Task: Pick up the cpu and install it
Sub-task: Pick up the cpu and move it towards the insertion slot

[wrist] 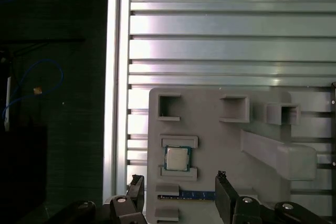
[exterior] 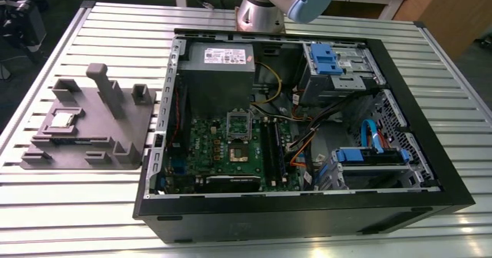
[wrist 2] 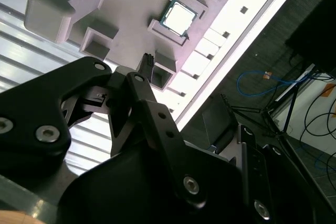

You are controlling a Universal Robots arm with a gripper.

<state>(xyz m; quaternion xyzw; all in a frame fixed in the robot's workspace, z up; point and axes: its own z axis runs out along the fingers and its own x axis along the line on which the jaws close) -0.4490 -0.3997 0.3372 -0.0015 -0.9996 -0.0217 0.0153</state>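
The cpu (exterior: 61, 120), a small square chip with a shiny metal top, lies flat in its holder on the grey fixture plate (exterior: 115, 137), at the exterior view's left. Both wrist views look down on it, the cpu (wrist: 177, 158) resting between two low grey clips and the cpu (wrist 2: 178, 16) showing its bright lid. My gripper (wrist: 179, 178) hovers above the plate, open, with one black finger (wrist: 137, 190) on each side of the chip's line and nothing between them. A fingertip (wrist 2: 148, 59) points toward the plate, well apart from the chip.
An open black computer case (exterior: 307, 206) lies on the slatted metal table (exterior: 461, 114). Inside is a green motherboard with its socket (exterior: 237, 152) and raised silver bracket (exterior: 238, 122). Cables and blue drive bays fill the case's right side. Upright grey posts (exterior: 108, 91) stand on the fixture plate.
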